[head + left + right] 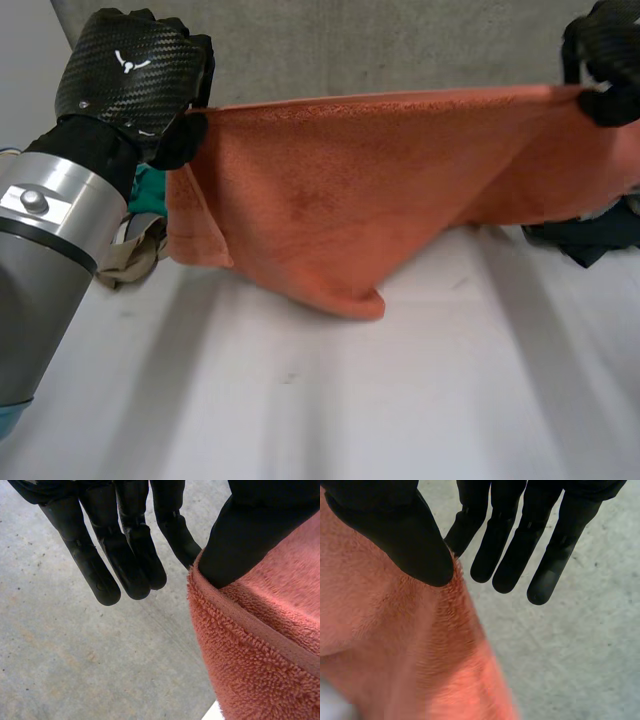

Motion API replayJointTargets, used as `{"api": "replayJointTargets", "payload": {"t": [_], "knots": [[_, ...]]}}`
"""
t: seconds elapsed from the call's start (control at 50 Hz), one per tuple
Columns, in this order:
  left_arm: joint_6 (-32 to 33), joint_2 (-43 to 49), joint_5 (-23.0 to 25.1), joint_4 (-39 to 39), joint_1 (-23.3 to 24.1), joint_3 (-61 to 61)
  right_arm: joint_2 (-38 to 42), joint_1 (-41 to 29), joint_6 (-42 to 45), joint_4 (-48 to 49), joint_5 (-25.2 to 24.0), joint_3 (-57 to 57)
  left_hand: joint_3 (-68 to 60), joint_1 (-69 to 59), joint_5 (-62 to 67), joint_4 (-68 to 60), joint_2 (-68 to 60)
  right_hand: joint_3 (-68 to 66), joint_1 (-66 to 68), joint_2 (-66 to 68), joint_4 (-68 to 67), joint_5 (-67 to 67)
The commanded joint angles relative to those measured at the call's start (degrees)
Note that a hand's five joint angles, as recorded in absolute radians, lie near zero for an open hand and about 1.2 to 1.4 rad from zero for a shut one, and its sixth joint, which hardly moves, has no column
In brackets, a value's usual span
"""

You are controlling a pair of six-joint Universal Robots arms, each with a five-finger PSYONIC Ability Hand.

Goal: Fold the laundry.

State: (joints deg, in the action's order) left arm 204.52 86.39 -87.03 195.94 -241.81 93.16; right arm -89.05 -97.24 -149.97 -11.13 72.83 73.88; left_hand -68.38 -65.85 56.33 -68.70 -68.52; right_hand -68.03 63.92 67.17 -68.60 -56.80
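1. Head view: the orange towel (350, 190) hangs stretched between the two arms. The left robot hand (135, 75) pinches one top corner and the right robot hand (605, 55) pinches the other. Its lowest fold touches the desk (300, 400). To my eye that trailing fold could drag and bunch if the towel is laid down unevenly. It could also catch the beige and teal clothes (140, 235) on one side or the dark garment (590, 240) on the other.
2. Left wrist view: the left robot hand (250, 530) grips the towel (260, 655) with its thumb pressed on the hem, while the other fingers (125, 555) hang straight and free. The pinch sits right at the edge. A hard tug from the far side might pull the hem out and drop that corner toward the grey floor (75, 655).
3. Right wrist view: the right robot hand (385, 525) has the same thin hold, thumb on the towel (395, 630) at its very corner and fingers (520, 540) spread clear. If either pinch slips, the towel would sag lopsided and the fold would come out crooked.
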Motion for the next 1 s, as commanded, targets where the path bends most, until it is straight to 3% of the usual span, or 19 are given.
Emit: {"api": "replayJointTargets", "payload": {"t": [0.02,0.22,0.3,0.44,0.52,0.56,0.62,0.72,0.84,1.0], "knots": [[0.09,4.91,0.72,-0.83,0.02,0.7,5.89,-0.49,1.35,-3.63,0.2,0.3,-11.62,-14.15,13.67,-11.3,-11.48,-11.97,16.08,12.83,-11.4,-13.2],[0.36,28.1,1.51,-0.74,-0.07,-4.99,25.67,-1.2,1.7,-2.23,0.38,0.31,-11.62,-14.15,13.67,-11.3,-11.48,-11.97,16.08,12.83,-11.4,-13.2],[0.71,33.92,1.51,-0.56,-1.12,-12.81,31.03,-1.63,0.91,4.95,0.64,-3.72,-11.62,-14.15,13.67,-11.3,-11.48,-11.97,16.08,12.83,-11.4,-13.2],[1.06,35.6,1.86,3.99,-4.28,-34.52,30.08,-4.8,-6.9,22.36,6.78,-13.57,-11.62,-14.15,13.67,-11.3,-11.48,-11.97,16.08,12.83,-11.4,-13.2],[0.8,34.98,1.69,14.88,-4.81,-41.56,24.56,-5.33,-11.39,39.64,11.27,-16.13,-11.62,-14.15,13.67,-11.3,-11.48,-11.97,16.08,12.83,-11.4,-13.2],[0.8,32.88,1.77,20.08,-5.08,-42.45,23.31,-5.5,-11.57,43.38,11.72,-16.48,-11.62,-14.15,13.67,-11.3,-11.48,-11.97,16.08,12.83,-11.4,-13.2],[0.62,28.23,2.21,20.89,-5.08,-41.05,21.38,-5.68,-11.4,44.36,11.28,-16.57,-11.62,-14.15,13.67,-11.3,-11.48,-11.97,16.08,12.83,-11.4,-13.2],[-1.75,22.69,4.32,15.27,-4.9,-32.62,18.13,-5.24,-11.75,39.97,9.26,-13.85,-11.62,-14.15,13.67,-11.3,-11.48,-11.97,16.08,12.83,-11.4,-13.2],[-2.55,13.21,6.78,7.54,-4.9,-14.73,14.26,-5.59,-11.22,31.27,3.81,-3.31,-11.62,-14.15,13.67,-11.3,-11.48,-11.97,16.08,12.83,-11.4,-13.2],[-2.02,6.68,6.87,6.91,-5.16,8.93,10.56,-4.8,-10.52,23.97,-0.14,15.14,-11.62,-14.15,13.67,-11.3,-11.48,-11.97,16.08,12.83,-11.4,-13.2]]}}
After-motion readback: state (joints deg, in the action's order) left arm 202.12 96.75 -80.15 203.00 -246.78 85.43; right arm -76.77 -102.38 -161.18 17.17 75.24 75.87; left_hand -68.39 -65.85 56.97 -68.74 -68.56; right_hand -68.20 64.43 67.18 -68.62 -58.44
